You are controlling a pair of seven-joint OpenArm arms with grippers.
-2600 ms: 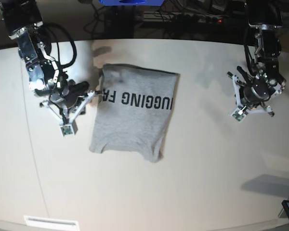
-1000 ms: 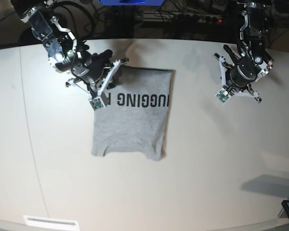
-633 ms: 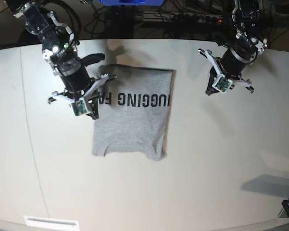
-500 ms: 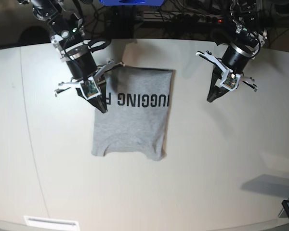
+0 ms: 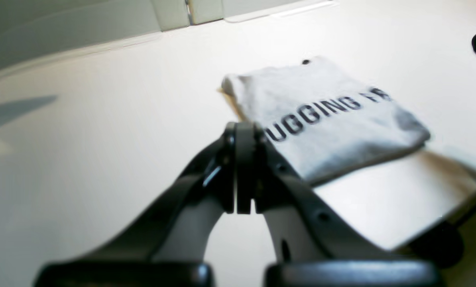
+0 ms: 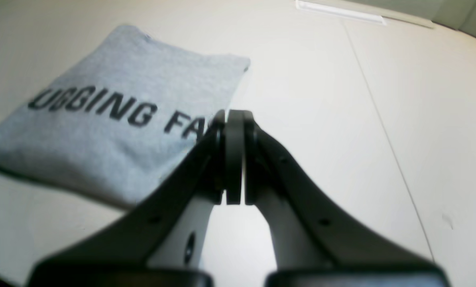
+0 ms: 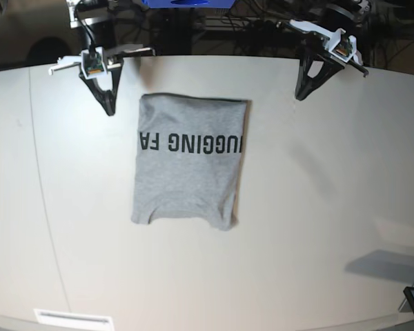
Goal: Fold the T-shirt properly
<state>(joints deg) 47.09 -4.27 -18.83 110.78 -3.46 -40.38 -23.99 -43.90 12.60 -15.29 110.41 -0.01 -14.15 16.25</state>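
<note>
Both claws pressed together, empty — left claw (image 5: 238, 131), right claw (image 6: 234, 115) clear of T-shirt (image 7: 190, 165).

heather-grey T-shirt (image 7: 186, 172) with black lettering, off-white table (image 7: 317, 207)

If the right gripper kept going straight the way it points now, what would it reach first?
Probably bare table. The shut right gripper points down beside the T-shirt, just off the edge by the lettering; depth is unclear, so it might clip the cloth.
</note>
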